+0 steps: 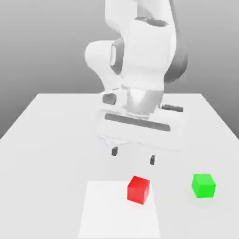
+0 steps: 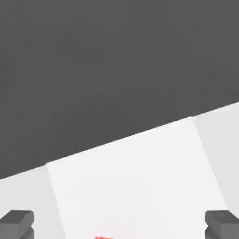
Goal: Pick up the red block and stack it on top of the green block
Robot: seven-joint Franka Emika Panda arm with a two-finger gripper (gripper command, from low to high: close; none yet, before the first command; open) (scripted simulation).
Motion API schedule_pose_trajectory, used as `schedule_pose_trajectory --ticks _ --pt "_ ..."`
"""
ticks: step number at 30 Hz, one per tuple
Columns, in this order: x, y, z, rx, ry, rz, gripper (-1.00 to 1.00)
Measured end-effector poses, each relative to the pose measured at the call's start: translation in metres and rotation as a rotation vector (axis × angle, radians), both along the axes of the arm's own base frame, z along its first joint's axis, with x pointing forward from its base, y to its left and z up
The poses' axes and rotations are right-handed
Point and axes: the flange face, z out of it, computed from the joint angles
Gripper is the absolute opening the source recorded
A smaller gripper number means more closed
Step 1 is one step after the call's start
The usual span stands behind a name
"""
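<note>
My jaws stand wide apart, with nothing between them and nothing touched. My gripper hangs above the table, pointing down, and its two dark fingertips float clear of the surface. In the hand view the same fingertips sit far apart at the two lower corners, with bare white surface between them.

The red block rests on the table just below and in front of my fingers, toward the camera in the exterior view, apart from both tips. It sits at the edge of a brighter white square patch on the tabletop, on the side toward the exterior view's right. In the hand view only a thin sliver of the red block peeks in at the frame's edge, between my fingertips.

The green block lies on the plain table, off the patch, to the exterior view's right of the red one, well apart from it and at about the same depth. Both cubes sit flat on the surface.

There are no containers on the table.
</note>
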Motion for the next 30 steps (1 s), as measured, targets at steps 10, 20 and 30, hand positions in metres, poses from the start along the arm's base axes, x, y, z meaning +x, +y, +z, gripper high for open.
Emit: schedule_pose_trajectory --ticks 10,20,30 --pt "-0.030 0.011 -0.065 0.080 0.087 -0.077 0.00" --pt "-0.031 0.011 -0.105 0.080 0.090 -0.077 0.00" --pt "-0.036 0.010 -0.121 0.077 0.097 -0.074 -1.00"
